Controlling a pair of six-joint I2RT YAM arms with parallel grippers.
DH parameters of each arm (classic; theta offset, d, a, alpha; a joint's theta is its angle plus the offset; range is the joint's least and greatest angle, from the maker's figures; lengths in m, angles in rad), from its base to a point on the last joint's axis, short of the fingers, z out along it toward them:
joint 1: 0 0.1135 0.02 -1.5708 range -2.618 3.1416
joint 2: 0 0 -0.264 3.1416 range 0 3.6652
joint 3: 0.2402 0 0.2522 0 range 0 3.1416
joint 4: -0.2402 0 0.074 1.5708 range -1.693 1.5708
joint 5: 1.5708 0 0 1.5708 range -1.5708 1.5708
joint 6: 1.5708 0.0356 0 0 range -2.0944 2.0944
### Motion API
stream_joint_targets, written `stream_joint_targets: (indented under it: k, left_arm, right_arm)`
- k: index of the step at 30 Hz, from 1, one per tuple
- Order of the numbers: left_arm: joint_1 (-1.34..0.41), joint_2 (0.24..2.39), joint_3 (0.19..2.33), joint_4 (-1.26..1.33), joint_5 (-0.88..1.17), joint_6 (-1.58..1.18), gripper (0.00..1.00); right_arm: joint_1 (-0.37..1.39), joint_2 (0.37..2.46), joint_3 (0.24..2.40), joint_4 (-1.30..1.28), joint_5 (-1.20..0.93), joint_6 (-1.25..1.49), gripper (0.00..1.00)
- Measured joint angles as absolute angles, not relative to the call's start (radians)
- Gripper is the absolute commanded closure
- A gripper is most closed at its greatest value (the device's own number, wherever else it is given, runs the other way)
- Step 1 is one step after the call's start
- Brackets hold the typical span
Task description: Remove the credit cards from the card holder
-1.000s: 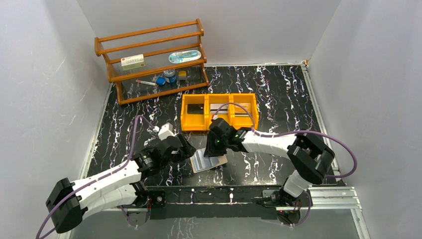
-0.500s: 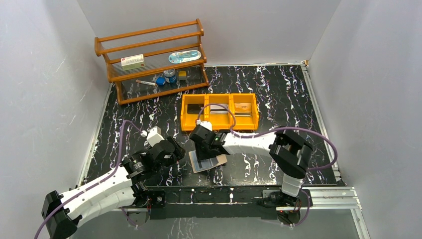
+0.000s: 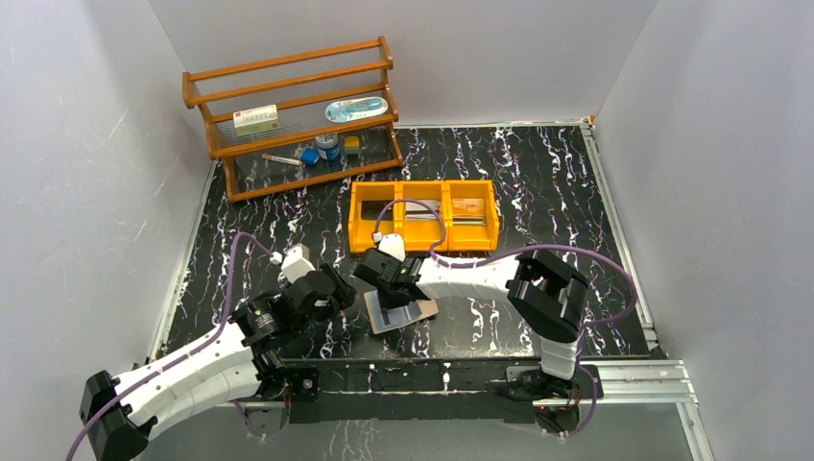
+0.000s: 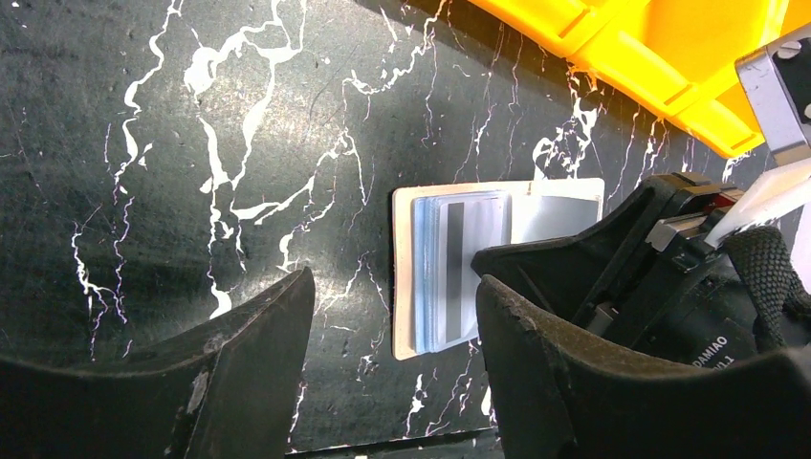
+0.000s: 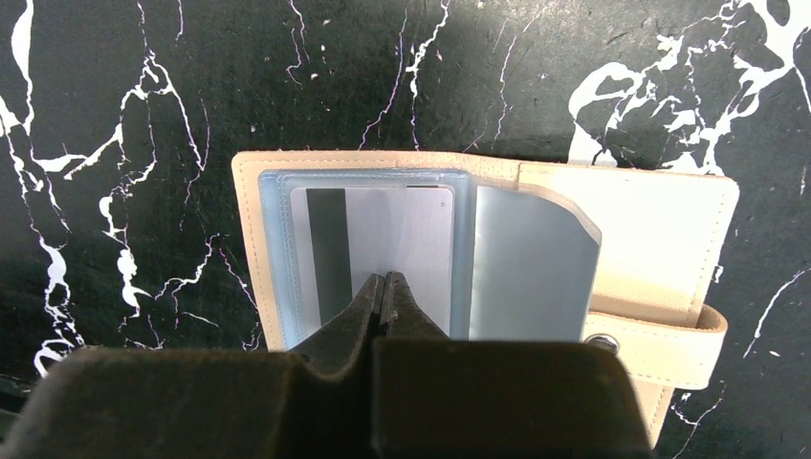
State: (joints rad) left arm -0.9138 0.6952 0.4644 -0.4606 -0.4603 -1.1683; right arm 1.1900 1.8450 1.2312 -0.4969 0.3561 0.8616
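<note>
A black, white-veined tabletop (image 3: 538, 182) lies between plain grey walls (image 3: 96, 144). At its far left stands a wooden rack (image 3: 288, 72) holding a white box (image 3: 255, 118), an oval pale-blue pack (image 3: 356, 108), a small blue-lidded jar (image 3: 327, 146), a yellow block (image 3: 352, 144) and a thin stick (image 3: 281, 159) (too small to name). A yellow three-compartment bin (image 3: 422, 184) sits mid-tabletop, nearer and to the right of the rack.

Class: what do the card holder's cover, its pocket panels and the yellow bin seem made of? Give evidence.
Card holder cover: matte tan leather or imitation; stitched edge, snap strap. Pocket panels: thin glossy clear plastic; a card shows through. Yellow bin: likely rigid moulded plastic, smooth sheen.
</note>
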Motion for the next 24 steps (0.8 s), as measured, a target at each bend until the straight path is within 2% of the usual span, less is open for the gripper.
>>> stream_joint_targets:
  k: [8, 16, 24]
  left_arm:
    - [-0.914, 0.751, 0.464, -0.404, -0.434, -1.122, 0.38]
    - [-0.914, 0.826, 0.465, -0.285, -0.354, -1.060, 0.37]
    - [-0.914, 0.915, 0.465, -0.125, -0.266, -1.032, 0.37]
  right_arm:
    - [1.188, 1.848, 1.245, -0.510, 0.351, 0.860, 1.00]
    - [1.089, 1.717, 1.081, -0.386, 0.200, 0.864, 1.00]
    - [1.043, 1.666, 1.010, -0.306, 0.123, 0.886, 1.00]
